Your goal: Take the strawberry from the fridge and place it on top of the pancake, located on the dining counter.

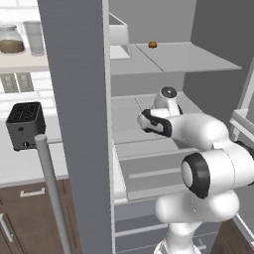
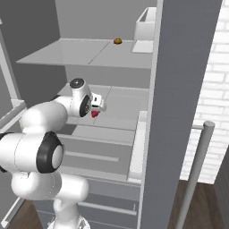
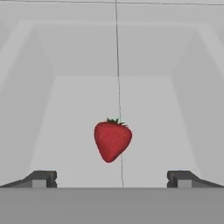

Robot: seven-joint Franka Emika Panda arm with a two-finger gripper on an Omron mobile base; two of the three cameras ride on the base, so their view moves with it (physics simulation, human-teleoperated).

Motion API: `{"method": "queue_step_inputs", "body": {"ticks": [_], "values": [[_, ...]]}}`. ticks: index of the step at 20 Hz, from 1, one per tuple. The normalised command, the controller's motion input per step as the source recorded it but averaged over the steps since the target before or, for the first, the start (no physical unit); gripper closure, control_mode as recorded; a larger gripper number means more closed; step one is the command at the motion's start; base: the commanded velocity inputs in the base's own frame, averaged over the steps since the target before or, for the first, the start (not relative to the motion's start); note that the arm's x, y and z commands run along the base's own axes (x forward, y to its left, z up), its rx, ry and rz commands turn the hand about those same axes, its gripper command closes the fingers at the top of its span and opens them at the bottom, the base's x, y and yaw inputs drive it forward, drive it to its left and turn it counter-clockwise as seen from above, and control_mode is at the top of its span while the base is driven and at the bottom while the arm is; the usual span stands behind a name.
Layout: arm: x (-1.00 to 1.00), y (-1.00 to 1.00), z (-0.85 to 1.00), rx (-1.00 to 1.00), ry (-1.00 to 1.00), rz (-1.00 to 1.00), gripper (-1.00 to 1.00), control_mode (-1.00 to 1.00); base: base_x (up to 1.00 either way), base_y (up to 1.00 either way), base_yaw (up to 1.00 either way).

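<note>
The grey fridge (image 1: 79,124) stands open, its pale shelves facing me. In the hand view the bright red strawberry (image 3: 112,140) lies on a pale shelf straight ahead, centred between my gripper (image 3: 111,179) fingertips and a little beyond them. The fingers (image 3: 41,178) stand wide apart with nothing between them. In the right base view the strawberry (image 2: 94,113) peeks out just below the white hand (image 2: 91,103), on the middle shelf. The arm reaches into the fridge. The pancake and the dining counter are out of view.
A small brown lump (image 1: 153,44) sits on the upper shelf beside a white bin (image 1: 118,37). The open door's silver bar handle (image 1: 52,188) stands at the left, another handle (image 2: 194,174) at the right. A black toaster (image 1: 25,125) sits on a side counter.
</note>
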Motion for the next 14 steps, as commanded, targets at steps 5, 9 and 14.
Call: {"method": "queue_step_inputs", "body": {"ticks": [5, 9, 14], "values": [[0.24, 0.0, -0.27, 0.0, 0.11, -0.01, -1.0, -1.0, 0.0, 0.0, 0.0], [0.27, 0.0, -0.23, 0.0, 0.12, 0.0, -1.0, -1.0, 0.0, 0.0, 0.0], [0.25, 0.0, -0.17, 0.0, 0.03, 0.0, -1.0, -1.0, 0.0, 0.0, 0.0]]}}
